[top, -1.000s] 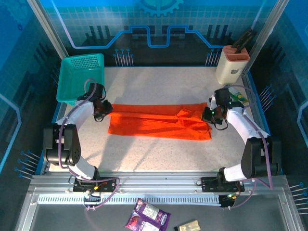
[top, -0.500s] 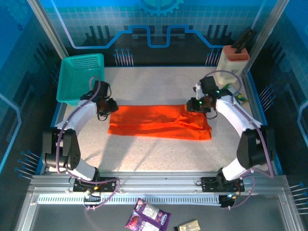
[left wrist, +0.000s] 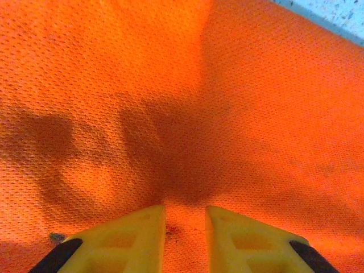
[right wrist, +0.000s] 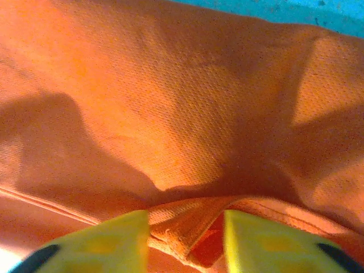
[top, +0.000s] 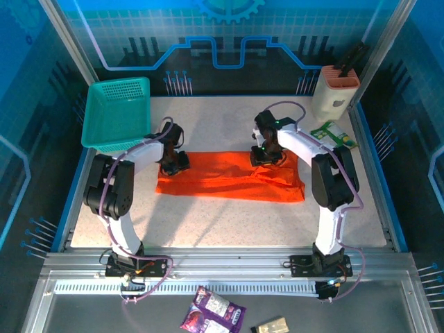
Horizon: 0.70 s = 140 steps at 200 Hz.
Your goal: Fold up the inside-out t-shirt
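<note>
Now | left gripper (left wrist: 185,211) ajar on thin bright-orange t-shirt (top: 222,179) | right gripper (right wrist: 186,214) astride raised fold (right wrist: 176,227), grip unclear | poised to fold.

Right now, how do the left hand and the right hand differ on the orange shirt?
The left hand is near the left end of the shirt, fingers narrowly apart over flat cloth. The right hand is right of the middle, fingers wider, a raised fold between them; whether it grips is unclear. Both are a little in from its far edge.

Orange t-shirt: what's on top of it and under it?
Over the t-shirt, a little in from its far edge: the left gripper and right gripper. Whatever lies beneath it is covered.
</note>
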{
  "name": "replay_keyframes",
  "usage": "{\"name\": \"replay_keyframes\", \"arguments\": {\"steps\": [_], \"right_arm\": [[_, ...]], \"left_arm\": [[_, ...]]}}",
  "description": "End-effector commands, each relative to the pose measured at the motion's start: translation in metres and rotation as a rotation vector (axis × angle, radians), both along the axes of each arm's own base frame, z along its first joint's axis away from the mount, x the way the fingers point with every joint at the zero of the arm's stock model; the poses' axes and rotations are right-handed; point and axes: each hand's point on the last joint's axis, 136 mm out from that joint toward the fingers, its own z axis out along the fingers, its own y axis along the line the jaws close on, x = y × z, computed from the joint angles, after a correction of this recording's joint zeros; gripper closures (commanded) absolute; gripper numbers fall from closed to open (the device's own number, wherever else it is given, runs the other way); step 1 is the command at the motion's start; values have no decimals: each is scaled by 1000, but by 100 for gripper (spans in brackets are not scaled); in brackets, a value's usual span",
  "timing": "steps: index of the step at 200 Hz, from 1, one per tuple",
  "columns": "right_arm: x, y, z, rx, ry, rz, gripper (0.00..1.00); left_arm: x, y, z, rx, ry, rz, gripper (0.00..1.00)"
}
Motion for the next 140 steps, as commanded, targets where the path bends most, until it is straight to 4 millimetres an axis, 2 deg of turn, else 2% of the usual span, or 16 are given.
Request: {"name": "replay_keyframes", "arguments": {"steps": [1, 17, 30, 42, 74, 91, 100, 109, 140], "right_arm": [[-14, -10, 3, -91, 46, 4, 75], [-23, -11, 11, -110, 44, 7, 91], [-35, -15, 17, -129, 42, -6, 100], [-50, -18, 22, -128, 42, -30, 100], [-115, -21, 13, -144, 108, -105, 100], [-138, -11, 18, -109, 150, -98, 85], [-137, -11, 27, -100, 130, -101, 70], [-128, -14, 37, -99, 83, -106, 65], [-91, -36, 50, -90, 13, -136, 59]], "left_arm": [[0, 5, 0, 20, 7, -9, 75], [0, 5, -1, 22, 11, -8, 75], [1, 5, -1, 26, 13, -8, 75], [2, 6, -1, 30, 10, -7, 75], [4, 7, 0, 38, 12, -16, 75], [7, 8, 2, 42, 9, -20, 75], [8, 8, 2, 42, 8, -23, 75], [11, 7, 3, 40, 6, -25, 75], [14, 4, 8, 30, -1, -30, 75]]}}
